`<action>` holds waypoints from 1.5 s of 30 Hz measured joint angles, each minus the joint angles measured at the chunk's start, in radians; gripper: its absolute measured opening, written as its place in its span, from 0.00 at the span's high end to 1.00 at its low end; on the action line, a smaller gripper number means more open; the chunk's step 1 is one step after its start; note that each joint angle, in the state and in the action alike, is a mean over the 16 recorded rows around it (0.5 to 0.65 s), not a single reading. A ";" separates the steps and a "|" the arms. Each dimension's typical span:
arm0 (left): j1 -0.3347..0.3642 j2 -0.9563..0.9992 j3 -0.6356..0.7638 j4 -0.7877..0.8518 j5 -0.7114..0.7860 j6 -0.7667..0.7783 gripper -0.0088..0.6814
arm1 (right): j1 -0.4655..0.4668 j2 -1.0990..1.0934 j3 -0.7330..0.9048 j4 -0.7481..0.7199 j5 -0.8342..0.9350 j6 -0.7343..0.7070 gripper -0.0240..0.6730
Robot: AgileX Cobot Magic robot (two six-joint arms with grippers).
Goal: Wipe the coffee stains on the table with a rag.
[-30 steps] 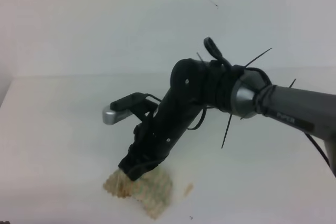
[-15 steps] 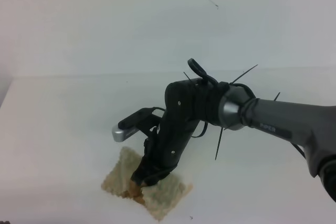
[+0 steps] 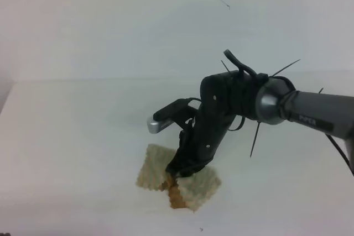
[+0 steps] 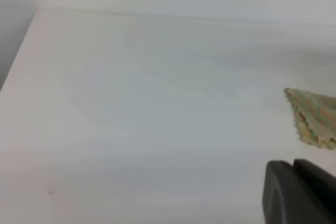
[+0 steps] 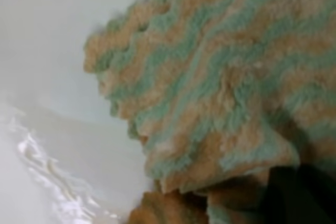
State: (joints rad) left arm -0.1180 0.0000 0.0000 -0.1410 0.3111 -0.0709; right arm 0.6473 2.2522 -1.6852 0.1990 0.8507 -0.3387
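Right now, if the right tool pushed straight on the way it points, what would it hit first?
The right tool points steeply down and is already shut on the rag, so it would likely press the cloth straight into the table.

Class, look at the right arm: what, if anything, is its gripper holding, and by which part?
The right gripper is shut on the rag, pinching it near its bunched, coffee-soaked middle and pressing it to the table.

Hidden and cropped parts

Right gripper (image 3: 176,174) fingertips buried in rag (image 3: 191,183); rag cropped at right edge in left wrist view; right wrist close-up blurred.
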 joint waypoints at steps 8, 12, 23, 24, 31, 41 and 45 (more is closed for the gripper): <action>0.000 0.000 0.000 0.000 0.000 0.000 0.99 | -0.069 -0.123 0.141 0.025 -0.128 -0.010 0.97; 0.000 0.000 0.000 0.000 0.000 0.000 0.99 | -0.131 -0.183 0.188 0.046 -0.150 -0.018 0.97; 0.000 0.000 0.000 0.000 0.000 0.000 0.99 | -0.326 -0.274 0.234 0.103 -0.094 -0.030 0.97; 0.000 0.000 0.000 0.000 0.000 0.000 0.99 | -0.339 -0.279 0.244 0.109 -0.092 -0.030 0.97; 0.000 0.000 0.000 0.000 0.000 0.000 0.99 | -0.391 -0.303 0.354 0.176 -0.147 -0.056 0.97; 0.000 0.000 0.000 0.000 0.000 0.000 0.99 | -0.400 -0.332 0.477 0.265 -0.260 -0.158 0.83; 0.000 0.000 0.000 0.000 0.000 0.000 0.99 | -0.400 -0.368 0.468 0.278 -0.262 -0.187 0.68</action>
State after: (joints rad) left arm -0.1180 0.0000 0.0000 -0.1410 0.3111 -0.0709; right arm 0.2475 1.8837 -1.2167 0.4772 0.5884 -0.5260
